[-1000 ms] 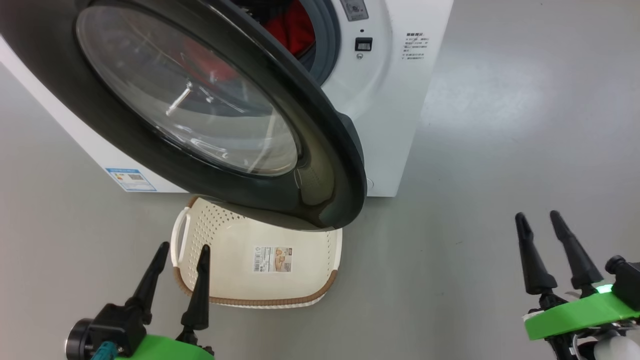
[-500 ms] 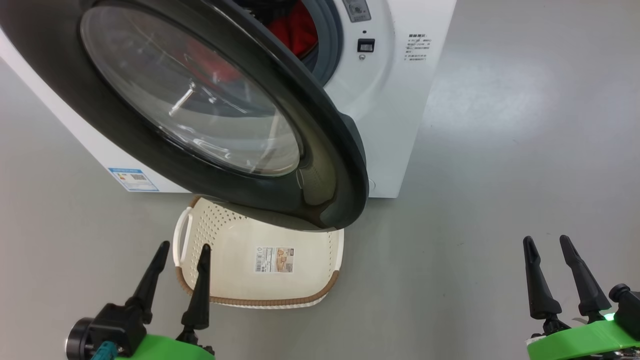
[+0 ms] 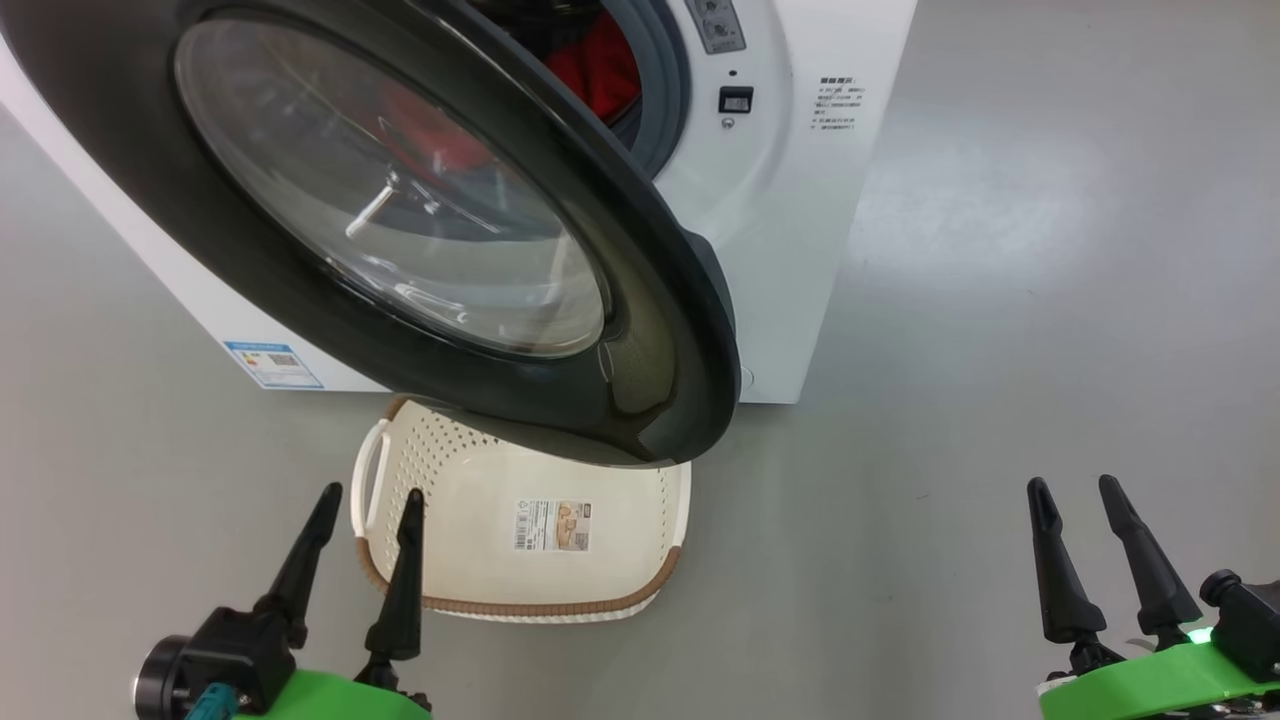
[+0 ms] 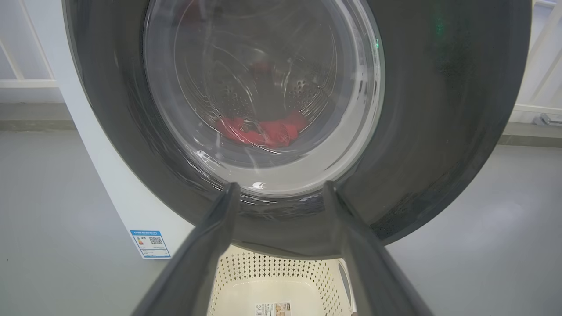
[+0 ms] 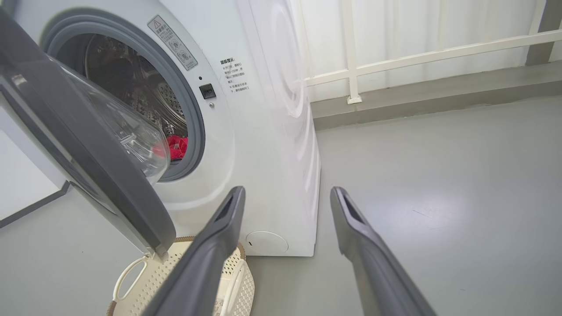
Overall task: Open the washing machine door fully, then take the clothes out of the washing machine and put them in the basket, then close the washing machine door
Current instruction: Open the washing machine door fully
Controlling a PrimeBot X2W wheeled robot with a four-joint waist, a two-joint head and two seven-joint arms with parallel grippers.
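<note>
Under the half-open door (image 3: 300, 325) sits the empty basket (image 3: 470, 545), red clothes (image 3: 600, 65) lie inside the washing machine (image 3: 800, 230), left gripper (image 3: 372, 490) and right gripper (image 3: 1072, 482) hover spread and empty: door-opening step, next move probably needs a push swinging it fully wide

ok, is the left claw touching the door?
Apart. Head view: the open left claw sits at the lower left, and a strip of basket and floor shows between it and the lower rim of the door.
</note>
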